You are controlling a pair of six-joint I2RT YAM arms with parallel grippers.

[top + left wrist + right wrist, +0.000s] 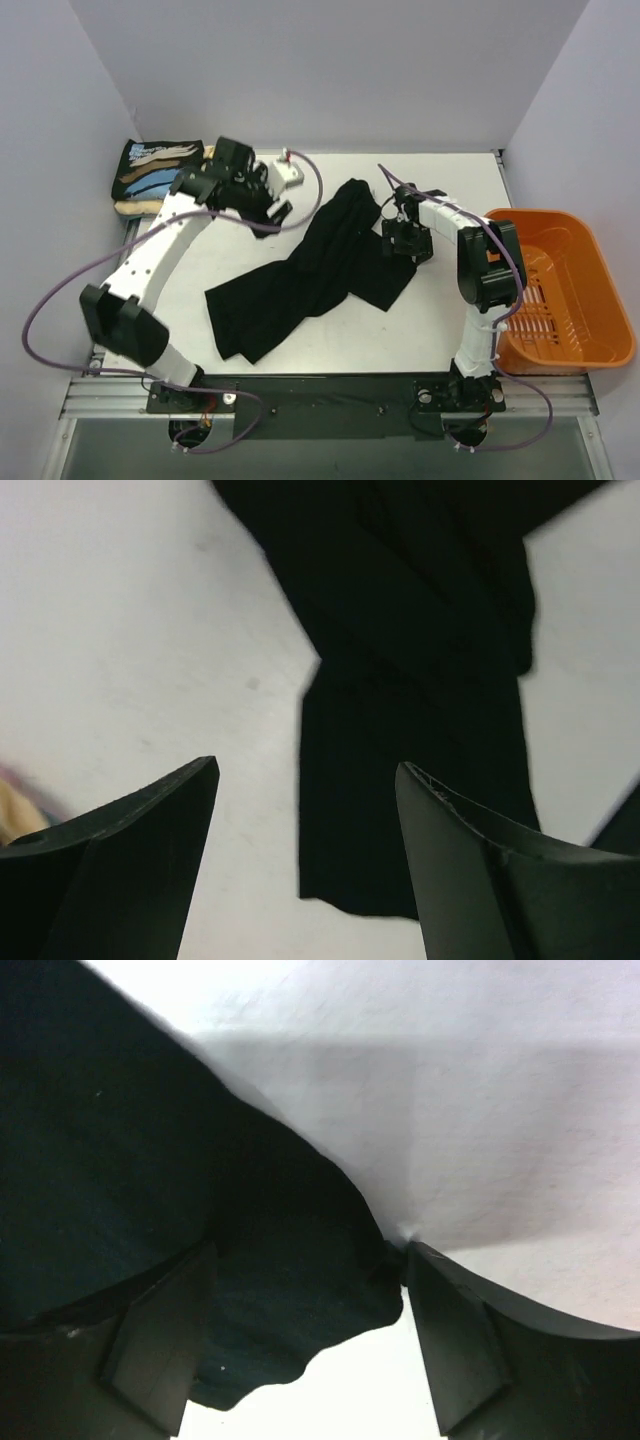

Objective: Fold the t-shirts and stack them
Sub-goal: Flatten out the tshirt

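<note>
A plain black t-shirt (310, 275) lies rumpled in a long diagonal heap across the middle of the table. My left gripper (274, 216) hovers open and empty just off the shirt's upper left edge. In the left wrist view, bare table and the black t-shirt (420, 680) show past the left gripper (305, 775). My right gripper (405, 243) is low at the shirt's right edge. Its jaws stand wide apart, with a lobe of the black t-shirt (270, 1300) lying between them. A folded printed t-shirt (160, 168) rests on a cream t-shirt (133, 207) at the back left.
An orange plastic basket (560, 290) stands at the right edge of the table. Purple cables loop from both arms over the table.
</note>
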